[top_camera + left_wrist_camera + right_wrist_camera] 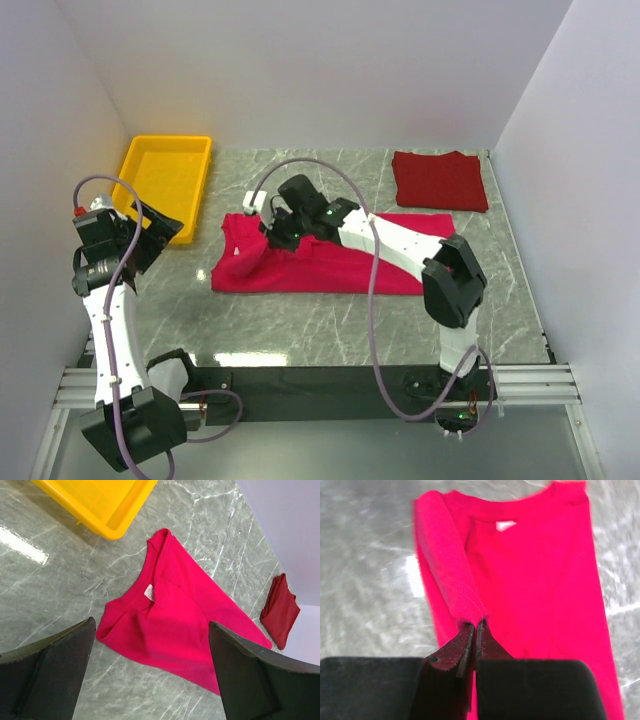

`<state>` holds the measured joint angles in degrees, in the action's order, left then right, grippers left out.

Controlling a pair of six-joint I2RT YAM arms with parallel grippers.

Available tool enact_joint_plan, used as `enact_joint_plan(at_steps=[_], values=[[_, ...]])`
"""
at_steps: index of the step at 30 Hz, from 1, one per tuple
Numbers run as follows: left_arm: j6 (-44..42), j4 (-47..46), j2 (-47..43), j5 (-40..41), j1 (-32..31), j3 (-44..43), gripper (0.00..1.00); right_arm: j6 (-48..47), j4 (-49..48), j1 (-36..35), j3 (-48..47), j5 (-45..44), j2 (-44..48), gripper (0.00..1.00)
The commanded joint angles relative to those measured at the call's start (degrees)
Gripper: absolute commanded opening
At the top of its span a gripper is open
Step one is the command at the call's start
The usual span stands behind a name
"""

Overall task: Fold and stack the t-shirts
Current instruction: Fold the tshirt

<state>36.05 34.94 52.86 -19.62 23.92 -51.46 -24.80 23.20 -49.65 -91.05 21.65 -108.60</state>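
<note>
The crimson-pink t-shirt (330,270) lies spread across the middle of the marble table, its white neck label (505,525) showing at the collar. My right gripper (275,236) is over the shirt's left part, shut on a raised fold of its edge (455,580); the jaws (476,626) pinch the cloth. The maroon t-shirt (438,180) lies folded at the back right, also in the left wrist view (280,611). My left gripper (160,228) hangs above the table's left side, open and holding nothing (152,624), looking down on the pink shirt (175,630).
A yellow plastic tray (205,175) stands at the back left, just beyond the pink shirt's collar end (112,527). White walls close in the table on the left, back and right. Bare marble shows in front of the shirt.
</note>
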Motion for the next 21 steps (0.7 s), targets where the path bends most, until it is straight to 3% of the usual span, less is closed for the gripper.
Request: enact_joint_plan(at_steps=[1,8,14,21], values=[[-0.5,-1.7,0.1,-2.2,0.2,0.4,0.99,6.9,2.0,3.0,-3.5,0.9,-4.2,0.0],[-0.1,-2.5,1.0,-3.9,0.3,1.4,0.99,15.0,1.5,6.5,-5.5,-0.4,-9.0,0.04],[0.1,-3.6,1.2,-6.1,0.2,2.3,0.99,26.3,-2.1,9.4,-5.5,-9.8,-10.1,0.38],[-0.7,-9.5,4.7,-20.1,-0.5,6.8,0.9,28.0,-2.8,11.6,-6.8,-15.1,-8.8,0.49]])
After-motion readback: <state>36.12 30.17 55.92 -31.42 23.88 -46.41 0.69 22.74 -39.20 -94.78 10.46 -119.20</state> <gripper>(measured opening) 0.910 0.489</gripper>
